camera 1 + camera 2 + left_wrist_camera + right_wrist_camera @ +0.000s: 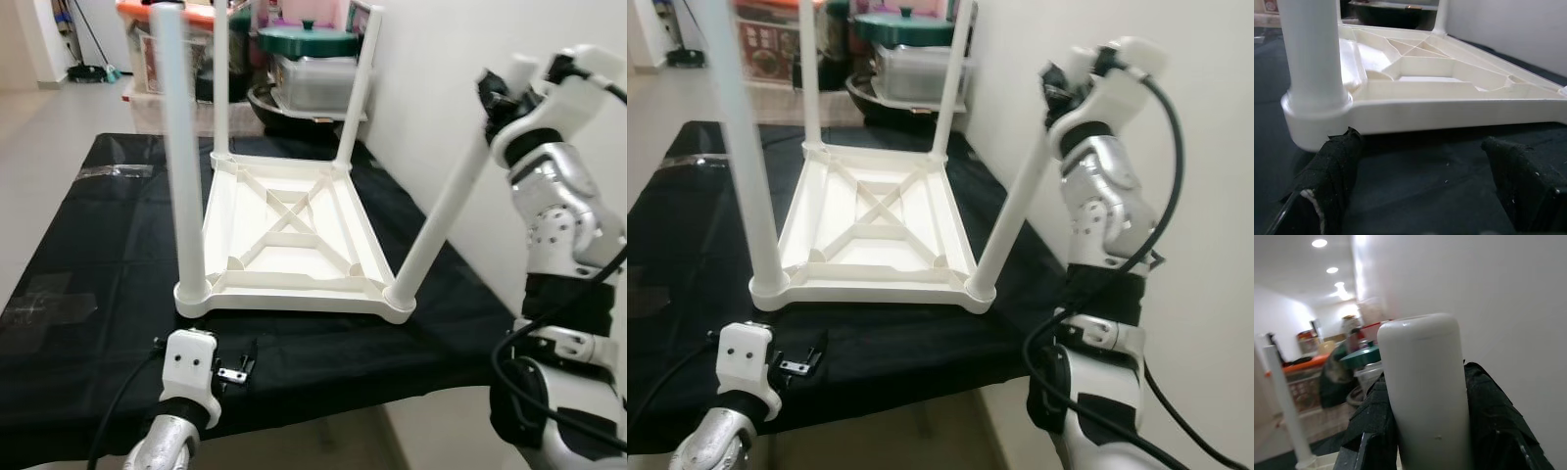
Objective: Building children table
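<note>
A white plastic children's table (294, 235) lies upside down on a black-covered worktable (88, 245). Three white legs stand upright in its corner sockets, among them the near left leg (181, 147). The near right leg (441, 220) also stands upright in its corner socket (400, 297). My right gripper (495, 100) is shut on that leg's top end, and its black fingers (1371, 426) press both sides of the leg (1425, 382). My left gripper (238, 364) rests open on the cloth, just in front of the near left corner (1312, 122), holding nothing.
A white wall (441, 59) runs close along the right side. Behind the worktable stand stacked storage boxes and a pot with a green lid (309, 41). Bare floor (39, 127) lies to the left. The worktable's front edge is right below my left wrist.
</note>
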`<state>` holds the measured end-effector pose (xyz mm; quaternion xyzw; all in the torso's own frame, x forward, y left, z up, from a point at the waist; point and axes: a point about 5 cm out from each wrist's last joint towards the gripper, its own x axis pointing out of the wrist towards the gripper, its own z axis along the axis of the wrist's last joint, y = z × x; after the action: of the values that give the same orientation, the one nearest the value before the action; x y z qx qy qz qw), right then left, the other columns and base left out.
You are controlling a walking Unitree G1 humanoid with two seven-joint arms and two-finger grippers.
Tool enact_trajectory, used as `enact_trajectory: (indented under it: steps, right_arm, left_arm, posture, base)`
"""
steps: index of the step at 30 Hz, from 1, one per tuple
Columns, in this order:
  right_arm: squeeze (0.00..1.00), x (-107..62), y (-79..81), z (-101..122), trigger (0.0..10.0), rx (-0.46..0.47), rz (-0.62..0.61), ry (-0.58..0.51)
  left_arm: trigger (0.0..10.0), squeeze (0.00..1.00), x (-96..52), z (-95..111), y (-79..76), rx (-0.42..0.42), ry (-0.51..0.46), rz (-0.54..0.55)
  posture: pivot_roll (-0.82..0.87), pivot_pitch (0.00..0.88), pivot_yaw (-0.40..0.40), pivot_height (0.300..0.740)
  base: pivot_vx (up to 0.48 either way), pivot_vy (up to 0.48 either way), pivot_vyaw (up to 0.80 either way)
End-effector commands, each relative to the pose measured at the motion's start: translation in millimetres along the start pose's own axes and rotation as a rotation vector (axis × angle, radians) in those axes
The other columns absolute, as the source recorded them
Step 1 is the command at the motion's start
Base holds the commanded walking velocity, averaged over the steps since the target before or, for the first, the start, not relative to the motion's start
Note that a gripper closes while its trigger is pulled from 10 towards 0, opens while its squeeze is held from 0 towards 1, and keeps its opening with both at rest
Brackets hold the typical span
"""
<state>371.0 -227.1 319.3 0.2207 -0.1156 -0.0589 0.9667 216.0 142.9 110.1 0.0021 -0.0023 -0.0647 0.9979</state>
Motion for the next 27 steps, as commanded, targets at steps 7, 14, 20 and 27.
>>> enact_trajectory:
  steps: [7, 14, 20, 27]
  right_arm:
    - [0.00, -14.9, -56.1, -126.7, 0.0, 0.422, -0.405, 0.442]
    - [0.00, -51.8, -30.7, -202.5, 0.0, 0.437, -0.461, 0.764]
    - [0.00, -62.3, -20.7, -220.5, 0.0, 0.408, -0.438, 0.850]
    - [0.00, -87.0, 30.9, -257.2, 0.0, 0.348, -0.283, 1.051]
  left_arm:
    - [10.0, 0.00, -2.0, -1.2, -2.9, -0.003, 0.015, -0.015]
    - [10.0, 0.00, -4.2, 0.0, 0.1, 0.005, 0.014, 0.001]
    - [10.0, 0.00, -4.5, -0.7, 0.6, 0.006, 0.016, 0.002]
    - [10.0, 0.00, -3.3, -1.2, -0.5, 0.008, 0.015, -0.002]
  posture:
    - [0.07, 0.000, -0.123, 0.740]
    - [0.08, 0.000, -0.144, 0.740]
    - [0.09, 0.000, -0.144, 0.740]
    - [0.10, 0.000, -0.146, 0.740]
  base:
    - [0.000, 0.000, 0.00]
    - [0.000, 0.000, 0.00]
    - [0.000, 0.000, 0.00]
    - [0.000, 0.000, 0.00]
